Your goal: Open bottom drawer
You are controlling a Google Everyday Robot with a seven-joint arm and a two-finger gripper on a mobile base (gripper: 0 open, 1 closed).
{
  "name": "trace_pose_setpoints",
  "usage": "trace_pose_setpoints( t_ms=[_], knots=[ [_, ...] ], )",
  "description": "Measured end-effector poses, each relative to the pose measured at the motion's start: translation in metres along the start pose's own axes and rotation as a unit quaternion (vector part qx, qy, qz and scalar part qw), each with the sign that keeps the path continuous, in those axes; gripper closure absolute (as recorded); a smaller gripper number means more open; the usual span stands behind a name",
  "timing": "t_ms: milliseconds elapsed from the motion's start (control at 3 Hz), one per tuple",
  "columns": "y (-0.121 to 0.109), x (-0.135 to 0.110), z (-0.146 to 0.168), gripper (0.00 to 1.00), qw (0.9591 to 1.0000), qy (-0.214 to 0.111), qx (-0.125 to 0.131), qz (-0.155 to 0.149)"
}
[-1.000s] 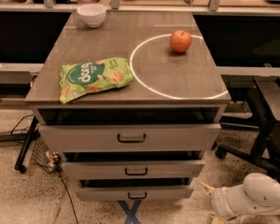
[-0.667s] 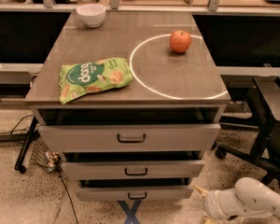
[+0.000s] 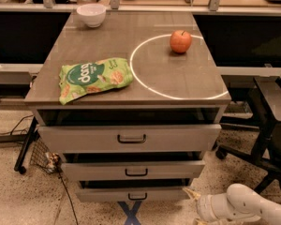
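The bottom drawer (image 3: 131, 194) is the lowest and narrowest of three grey fronts in the cabinet, with a small dark loop handle (image 3: 137, 196). It sits slightly out, like the two drawers above it. My gripper (image 3: 191, 194) comes in from the lower right on a white arm (image 3: 239, 207). Its tip is at the right end of the bottom drawer's front, close to it, well right of the handle.
The cabinet top (image 3: 178, 78) holds a green snack bag (image 3: 93, 78), a red apple (image 3: 180, 41) and a white bowl (image 3: 91, 14). A dark chair (image 3: 271, 121) stands at the right. Cables and a black stand leg (image 3: 25, 146) lie at the left on the speckled floor.
My arm has moved down and slightly left, bringing the gripper a little closer to the right end of the bottom drawer's front. The drawers have not moved.
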State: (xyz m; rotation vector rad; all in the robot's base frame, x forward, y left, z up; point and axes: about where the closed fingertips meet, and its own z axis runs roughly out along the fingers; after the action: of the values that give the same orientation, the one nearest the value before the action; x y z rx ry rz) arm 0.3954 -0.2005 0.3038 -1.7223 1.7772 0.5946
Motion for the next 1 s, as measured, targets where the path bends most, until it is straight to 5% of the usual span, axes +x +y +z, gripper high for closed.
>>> trace_pose_setpoints(
  t_ms=[1000],
  knots=[
    [-0.029, 0.041, 0.072, 0.00, 0.9993, -0.012, 0.036, -0.008]
  ],
)
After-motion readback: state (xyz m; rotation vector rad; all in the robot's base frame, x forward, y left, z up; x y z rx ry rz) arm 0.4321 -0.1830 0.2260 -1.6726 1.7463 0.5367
